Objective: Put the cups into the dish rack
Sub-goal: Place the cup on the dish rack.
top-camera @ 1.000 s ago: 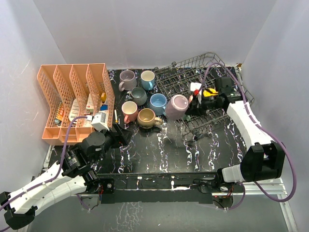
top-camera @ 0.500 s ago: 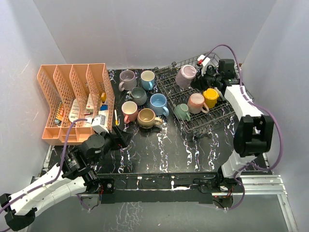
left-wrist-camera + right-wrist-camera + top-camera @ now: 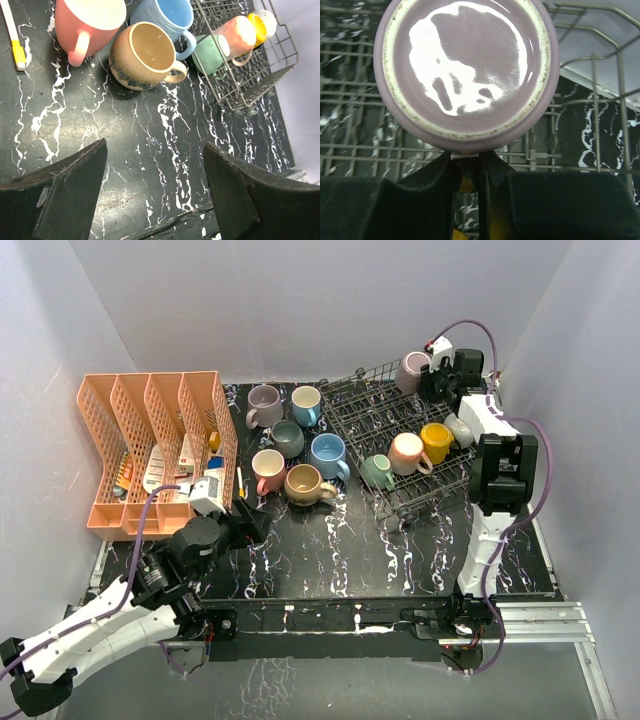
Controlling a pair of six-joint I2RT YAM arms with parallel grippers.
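While the right gripper (image 3: 466,159) pinches it, a mauve cup (image 3: 465,70) hangs over the dish rack (image 3: 372,412).
Left gripper (image 3: 154,150) gapes wide, holding nothing.

The right gripper (image 3: 466,161) holds a mauve cup (image 3: 465,75), base facing out.
Narrowed jaws pinch its handle; dish rack (image 3: 594,110) wires behind.

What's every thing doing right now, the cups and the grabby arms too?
left jaws: open, empty, over the table.
right jaws: shut on the mauve cup.
mauve cup: held at the far corner of the dish rack.
dish rack: partly loaded.
green cup, yellow cup: sitting in the rack.
tan cup: upright on the table, empty.
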